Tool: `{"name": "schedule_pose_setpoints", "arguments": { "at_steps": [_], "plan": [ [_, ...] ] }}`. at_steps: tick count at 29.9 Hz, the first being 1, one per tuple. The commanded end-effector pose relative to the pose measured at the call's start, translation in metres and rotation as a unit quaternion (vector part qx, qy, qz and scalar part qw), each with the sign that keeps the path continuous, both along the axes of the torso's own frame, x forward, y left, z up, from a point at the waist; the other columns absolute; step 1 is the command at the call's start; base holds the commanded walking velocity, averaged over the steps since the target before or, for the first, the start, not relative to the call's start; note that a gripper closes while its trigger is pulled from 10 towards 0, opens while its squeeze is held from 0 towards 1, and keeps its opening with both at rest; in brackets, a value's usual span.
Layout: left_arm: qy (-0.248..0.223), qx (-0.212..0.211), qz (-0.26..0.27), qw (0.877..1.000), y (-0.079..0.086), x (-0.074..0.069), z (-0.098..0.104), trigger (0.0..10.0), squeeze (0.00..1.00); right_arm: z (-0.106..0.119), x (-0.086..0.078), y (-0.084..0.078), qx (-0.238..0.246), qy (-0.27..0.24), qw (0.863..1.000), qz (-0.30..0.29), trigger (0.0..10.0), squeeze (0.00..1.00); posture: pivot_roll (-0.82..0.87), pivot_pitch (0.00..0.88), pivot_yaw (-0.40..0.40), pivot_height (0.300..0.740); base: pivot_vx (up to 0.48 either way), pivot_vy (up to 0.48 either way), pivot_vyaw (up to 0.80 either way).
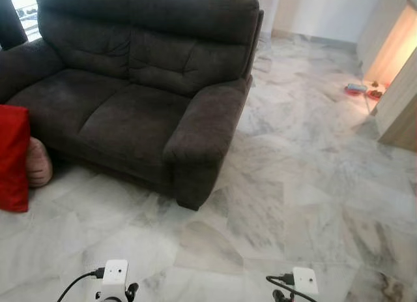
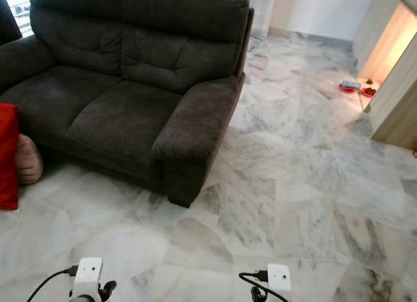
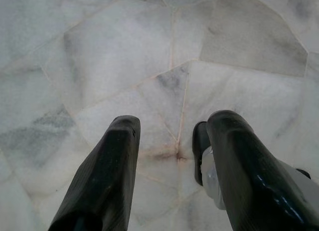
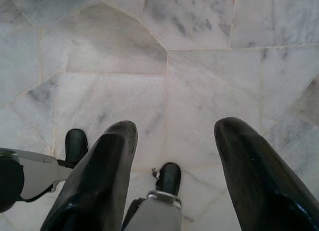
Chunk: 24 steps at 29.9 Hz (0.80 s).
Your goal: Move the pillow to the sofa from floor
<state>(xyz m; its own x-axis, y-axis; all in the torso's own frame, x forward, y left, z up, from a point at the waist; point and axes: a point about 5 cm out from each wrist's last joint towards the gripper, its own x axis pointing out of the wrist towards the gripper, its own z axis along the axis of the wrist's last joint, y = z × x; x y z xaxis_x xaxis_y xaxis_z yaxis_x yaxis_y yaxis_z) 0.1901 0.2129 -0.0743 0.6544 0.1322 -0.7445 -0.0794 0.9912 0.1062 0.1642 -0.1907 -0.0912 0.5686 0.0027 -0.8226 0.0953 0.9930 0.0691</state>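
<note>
A red pillow (image 1: 13,158) stands on the marble floor at the far left, against the front of the dark grey sofa (image 1: 130,113). A pinkish cushion (image 1: 39,162) lies on the floor just behind it, tucked under the sofa's front edge. Both sofa seats are bare. My arms hang low, well short of the pillows. The left gripper (image 3: 174,122) is open above bare floor tiles with nothing between its fingers. The right gripper (image 4: 175,126) is also open over the floor and holds nothing.
The sofa's right armrest (image 1: 205,129) juts toward me. Wide marble floor (image 1: 300,171) spreads to the right. Small red dishes (image 1: 357,89) sit on the floor by a lit doorway at the far right, beside a wooden panel (image 1: 399,116).
</note>
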Motion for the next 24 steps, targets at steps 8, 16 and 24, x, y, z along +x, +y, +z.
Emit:
{"name": "schedule_pose_setpoints", "arguments": {
  "at_steps": [8, 16, 24],
  "plan": [
    [0.008, -0.010, 0.008, 1.000, -0.0012, -0.0018, -0.0017, 10.0, 0.00, -0.0002, -0.0012, -0.0030, 0.001, 0.002, 1.000, -0.009, 10.0, 0.00, 0.12, 0.021, -0.056, 0.740, 0.000, 0.341, 0.00],
    [0.009, -0.011, 0.011, 1.000, -0.0018, -0.0022, -0.0020, 10.0, 0.00, -0.0001, -0.0012, -0.0037, 0.001, 0.002, 1.000, -0.008, 10.0, 0.00, 0.12, 0.023, -0.061, 0.740, 0.000, 0.480, 0.00],
    [0.010, -0.011, 0.012, 1.000, -0.0021, -0.0025, -0.0023, 10.0, 0.00, 0.0000, -0.0011, -0.0039, 0.001, 0.002, 1.000, -0.007, 10.0, 0.00, 0.12, 0.024, -0.061, 0.740, 0.000, 0.480, 0.00]
  ]
}}
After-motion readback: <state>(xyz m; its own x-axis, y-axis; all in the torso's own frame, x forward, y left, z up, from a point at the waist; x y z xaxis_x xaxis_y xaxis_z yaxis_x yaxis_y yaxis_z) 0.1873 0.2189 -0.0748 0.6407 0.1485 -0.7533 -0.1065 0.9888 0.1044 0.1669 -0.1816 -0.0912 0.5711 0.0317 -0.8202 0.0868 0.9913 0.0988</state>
